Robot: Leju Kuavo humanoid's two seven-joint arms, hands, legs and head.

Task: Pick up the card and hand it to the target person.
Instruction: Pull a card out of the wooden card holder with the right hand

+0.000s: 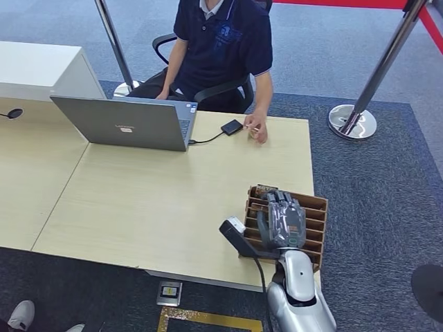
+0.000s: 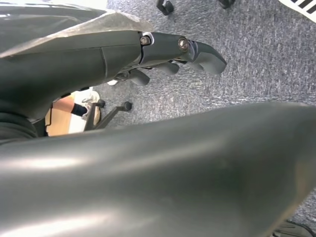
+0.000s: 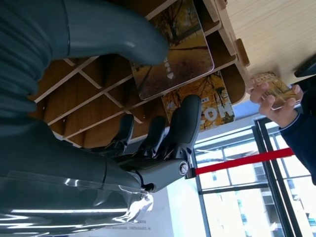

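A brown wooden card rack (image 1: 313, 214) stands at the table's front right corner. My right hand (image 1: 284, 218) hovers over it with fingers apart, holding nothing. In the right wrist view, two autumn-print cards (image 3: 175, 44) (image 3: 214, 103) stand in the rack's slots, with my thumb (image 3: 123, 34) on one side and my fingers (image 3: 178, 128) on the other. The seated person in a dark shirt (image 1: 224, 41) across the table holds another card (image 1: 252, 129) (image 3: 274, 88) in one hand. My left hand (image 2: 175, 54) hangs over grey carpet, fingers loosely extended and empty.
A grey laptop (image 1: 131, 123) sits open at the table's far left, cabled to a small black device (image 1: 231, 126). The black camera mounted on my right wrist is at the rack's left side. Chrome stanchion posts (image 1: 352, 121) stand beyond the table.
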